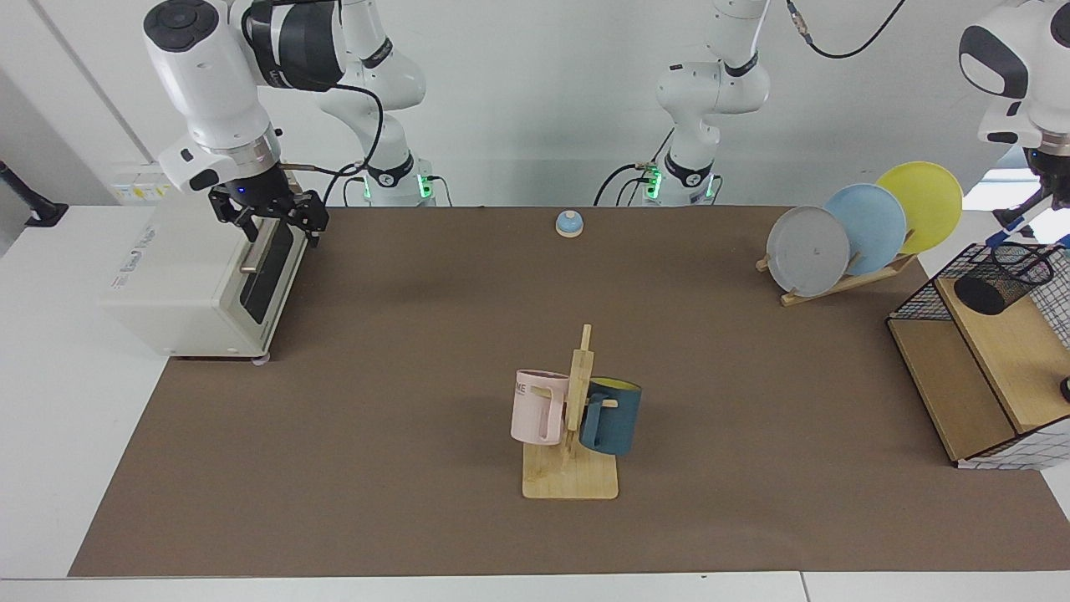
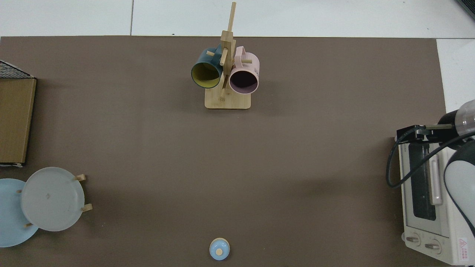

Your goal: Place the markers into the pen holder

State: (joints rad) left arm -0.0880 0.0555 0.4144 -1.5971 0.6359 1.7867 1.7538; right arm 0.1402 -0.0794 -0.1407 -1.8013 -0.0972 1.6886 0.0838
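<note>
Marker (image 1: pixel 1010 221): tilted, tip just above the pen holder (image 1: pixel 1003 279); not in yet.
Left gripper (image 1: pixel 1055 194): at the picture's edge, fingers gripping the marker.
Right gripper (image 1: pixel 269 219): waits by the toaster oven (image 1: pixel 180 280), fingers open.
Left to do: lower and let go.

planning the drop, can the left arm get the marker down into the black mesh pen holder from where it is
Probably yes: the left gripper hangs just above the small black wire-mesh pen holder on the wire-and-wood shelf rack, blue-capped white marker angled toward its open rim, nothing between.

Facing view looks across the table (image 1: pixel 376 351) at both arms; top view looks straight down; both share it.
</note>
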